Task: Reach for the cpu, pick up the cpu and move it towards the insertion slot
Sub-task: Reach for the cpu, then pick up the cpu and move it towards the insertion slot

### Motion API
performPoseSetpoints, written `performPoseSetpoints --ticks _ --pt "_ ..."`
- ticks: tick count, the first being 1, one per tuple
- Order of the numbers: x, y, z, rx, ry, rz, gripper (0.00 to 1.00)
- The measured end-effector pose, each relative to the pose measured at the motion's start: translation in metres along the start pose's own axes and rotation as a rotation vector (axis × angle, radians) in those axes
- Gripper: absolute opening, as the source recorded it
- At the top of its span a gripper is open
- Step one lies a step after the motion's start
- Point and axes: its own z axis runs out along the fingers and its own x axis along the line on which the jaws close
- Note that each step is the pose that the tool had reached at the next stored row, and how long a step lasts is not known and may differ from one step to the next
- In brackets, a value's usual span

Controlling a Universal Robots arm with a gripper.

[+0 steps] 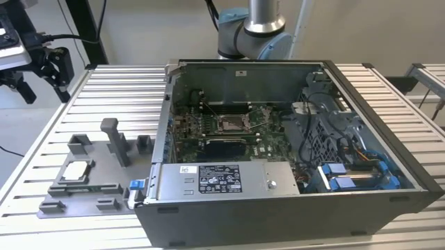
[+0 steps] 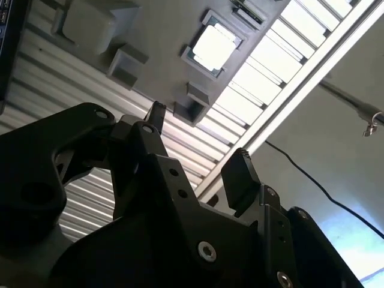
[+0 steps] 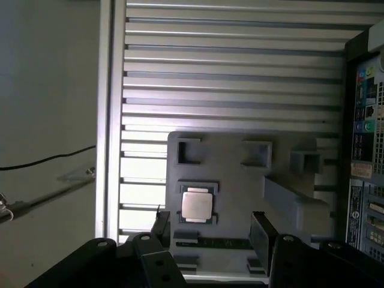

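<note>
Aimed at the cpu [image 3: 196, 206] with gripper [image 3: 210, 228] spread wide and empty (chip seated in the grey fixture [image 3: 240, 180]), well apart from the insertion slot [image 1: 233, 122] inside the open case [image 1: 278, 208].

Cpu [image 1: 75, 171] on fixture [image 1: 104, 183] beside case [image 1: 278, 221]

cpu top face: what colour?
The cpu top is pale silver, clearest in the first wrist view.

Soft even daylight, glare on the cpu [image 2: 211, 47], claw [image 2: 198, 137] in silhouette
</note>
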Motion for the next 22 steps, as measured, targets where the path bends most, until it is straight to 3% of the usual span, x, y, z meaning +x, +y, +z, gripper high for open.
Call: performPoseSetpoints --ticks 22 --pt "0.0000 -0.0007 0.0184 0.0000 0.0001 0.000 1.00"
